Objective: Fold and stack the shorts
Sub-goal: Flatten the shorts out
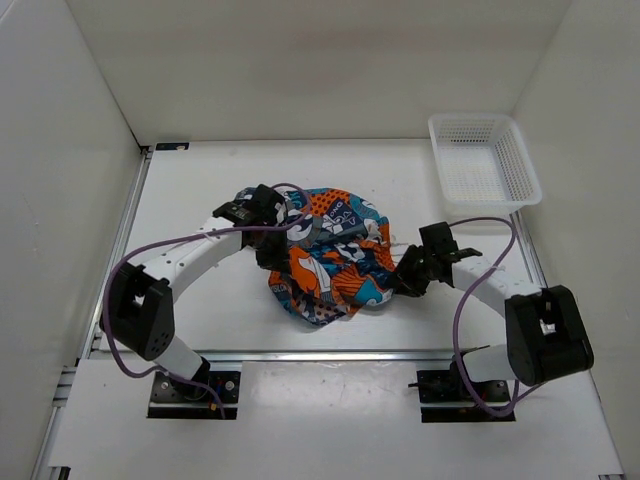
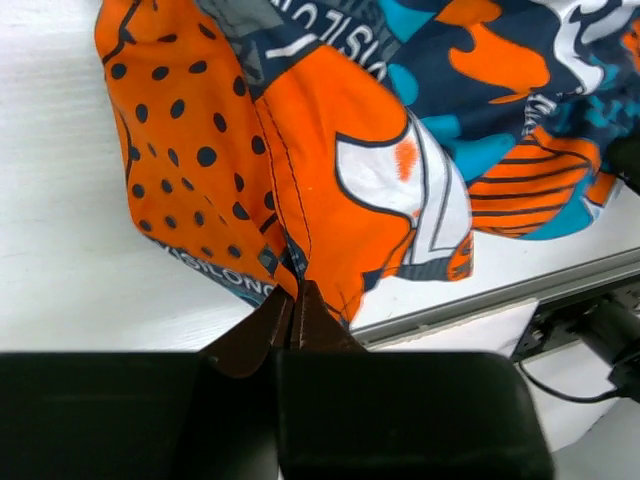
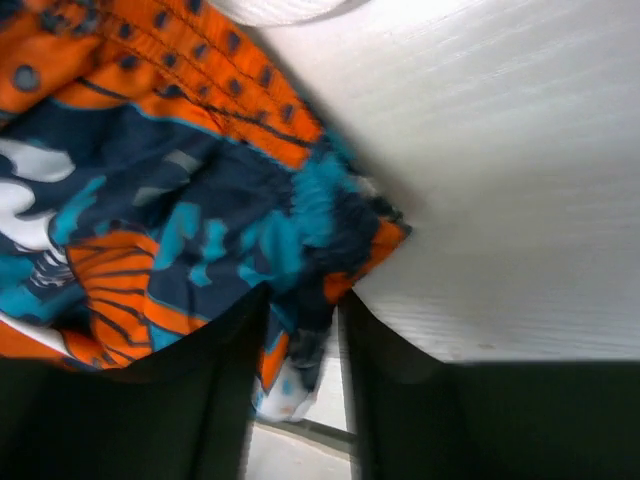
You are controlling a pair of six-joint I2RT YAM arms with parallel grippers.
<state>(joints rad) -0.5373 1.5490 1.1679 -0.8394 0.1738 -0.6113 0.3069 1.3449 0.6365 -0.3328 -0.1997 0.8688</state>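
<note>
Left gripper [image 2: 293, 315] pinched tight on the shorts [image 1: 330, 262] hem at their 8 o'clock edge; only the left wrist view shows that. Shorts lie crumpled at the middle of the table [image 1: 190, 300], with bare room at 9 and 12 o'clock. Right gripper [image 3: 300, 300] at their 3 o'clock edge, jaws narrow round a fold; clamped or not, cannot tell. Basket [image 1: 470, 119] at 2 o'clock, apart.

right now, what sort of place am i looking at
Probably a robot lab test cell: plain white walls box in a white table, two robot arms are bolted at its near edge, with printed shorts and a mesh basket as props.
</note>
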